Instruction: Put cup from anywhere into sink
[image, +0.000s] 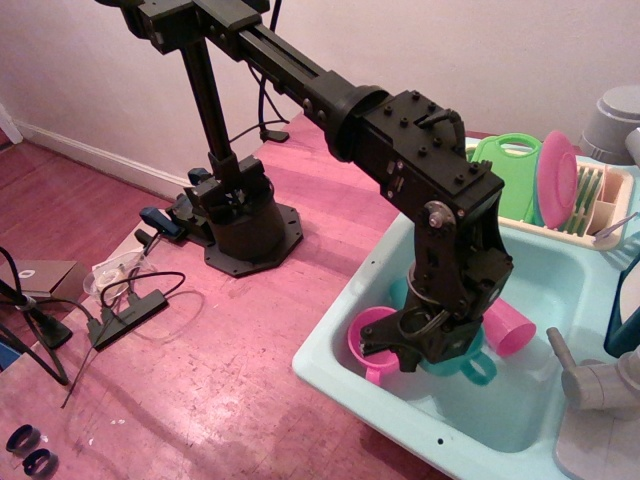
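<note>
The hand (432, 350) reached down into the sink (560, 262), closed around the cup (466, 362). The cup sat low in the basin beside a pink mug (368, 340), its handle pointing outward.

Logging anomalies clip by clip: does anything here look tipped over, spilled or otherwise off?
One thing: a pink cup lies on its side in the sink, right of the gripper. The pink mug stands upright. No spill or damage shows.

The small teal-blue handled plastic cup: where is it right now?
Low inside the pale aqua sink basin, the cup sits under the gripper, between the pink handled mug and a pink tumbler.
</note>
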